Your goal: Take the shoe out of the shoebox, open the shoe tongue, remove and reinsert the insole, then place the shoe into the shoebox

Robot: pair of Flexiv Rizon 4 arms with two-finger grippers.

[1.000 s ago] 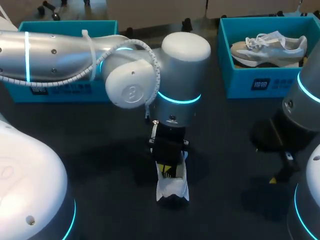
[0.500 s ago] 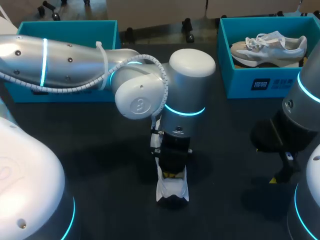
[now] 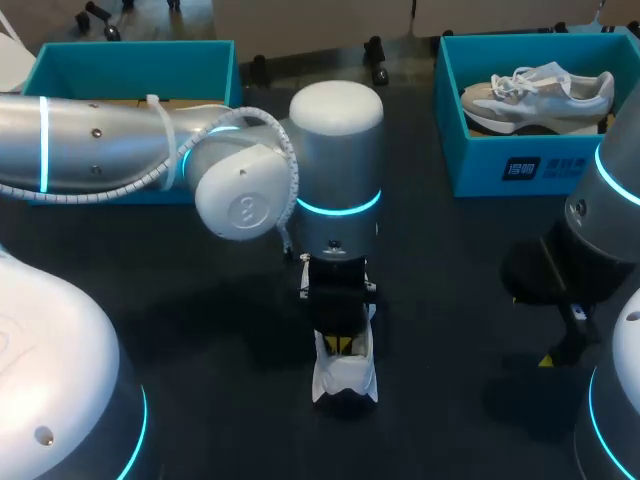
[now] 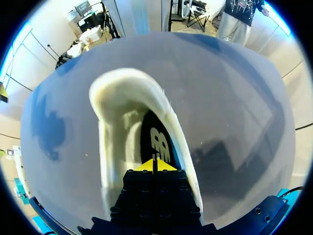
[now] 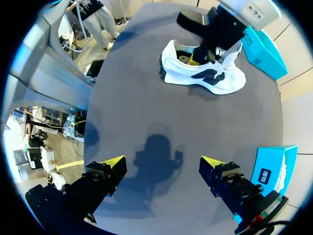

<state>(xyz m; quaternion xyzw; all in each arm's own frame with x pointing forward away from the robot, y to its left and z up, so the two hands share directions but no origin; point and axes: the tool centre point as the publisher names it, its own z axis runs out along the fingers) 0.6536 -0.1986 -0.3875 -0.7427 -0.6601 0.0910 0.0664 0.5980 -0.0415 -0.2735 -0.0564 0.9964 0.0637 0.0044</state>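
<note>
A white shoe point(image 3: 345, 378) with dark side marks point(image 5: 205, 73) stands on the dark table near the front middle, also seen ahead of my right gripper. My left gripper point(image 3: 340, 345) points down into the shoe's opening. In the left wrist view the left gripper point(image 4: 155, 165) is shut, its yellow tips pressed together over the black insole point(image 4: 155, 142) inside the shoe point(image 4: 122, 112). I cannot tell whether it pinches the insole. My right gripper point(image 5: 162, 164) hangs open over bare table at the right, apart from the shoe.
A blue shoebox point(image 3: 500, 150) at the back right holds a second pale shoe point(image 3: 540, 92). Another blue shoebox point(image 3: 130, 55) stands at the back left, partly behind my left arm point(image 3: 150, 150). Bare dark table lies between the shoe and my right arm point(image 3: 600, 240).
My left arm's upper joints swung right, then back left, while its gripper stayed in the shoe. The shoe and the right arm have not moved.
</note>
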